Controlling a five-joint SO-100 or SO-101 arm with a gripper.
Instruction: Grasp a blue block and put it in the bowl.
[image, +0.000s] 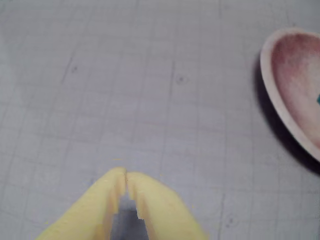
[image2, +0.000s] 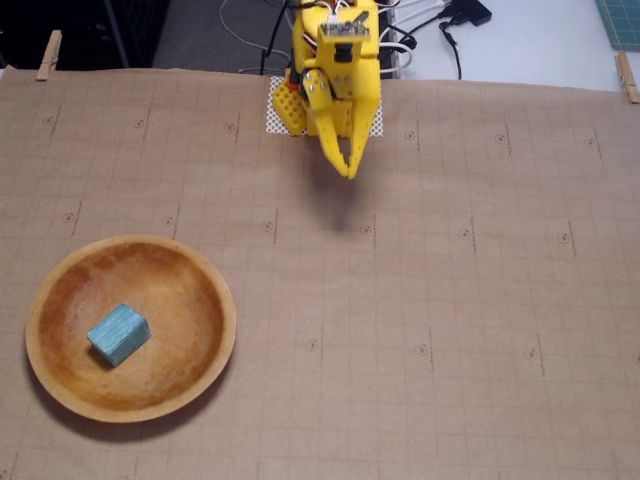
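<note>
1. One pair of yellow fingers fills the bottom of the wrist view: the gripper has its tips pressed together, with nothing between them, above a pale gridded mat. At the right edge sits part of the bowl, pinkish-brown inside with a lighter rim, well apart from the fingertips. A tiny teal speck at the frame's edge inside the bowl is a sliver of the blue block, too small to describe further.

2. In the fixed view, the yellow arm stands at the top centre of the brown gridded mat. Its gripper points down toward the mat, fingers closed to a point and empty. The bowl lies at the lower left, well apart from the gripper. The blue block rests inside it, left of centre, lying flat on the orange-brown floor. Wooden clothespins clip the mat's top edge.
</note>
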